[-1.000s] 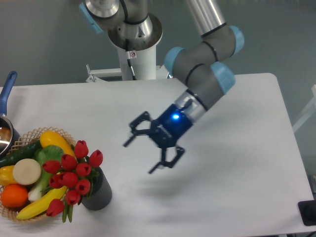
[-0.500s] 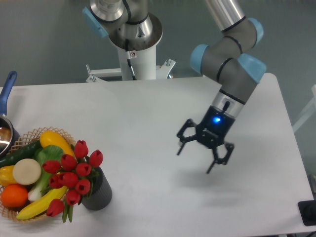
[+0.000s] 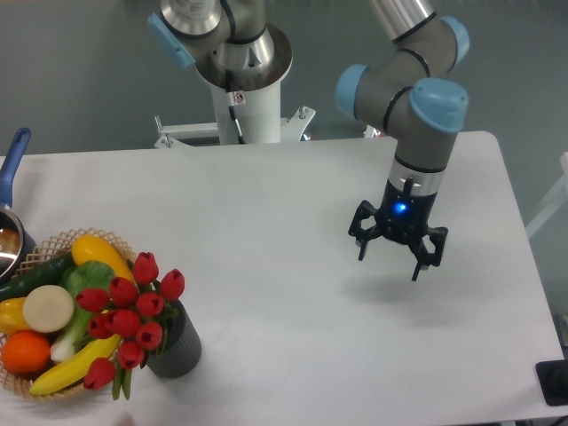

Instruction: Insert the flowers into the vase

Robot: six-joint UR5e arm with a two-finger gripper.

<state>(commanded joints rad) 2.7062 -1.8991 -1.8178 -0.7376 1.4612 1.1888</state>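
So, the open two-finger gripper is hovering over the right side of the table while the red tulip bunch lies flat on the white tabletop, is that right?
Not quite: the camera view shows the red tulip bunch standing in the short dark grey cylindrical vase, not lying flat. The open gripper does hover over the table's right side.

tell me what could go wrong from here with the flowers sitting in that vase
1. The flowers lean out of the vase toward the wicker basket, several buds hanging past the rim; they look top-heavy and might tip or slide out.
2. The vase stands near the table's front edge, so a nudge could push it off.
3. The claw hangs open and empty far to the side; it could not catch a fall.
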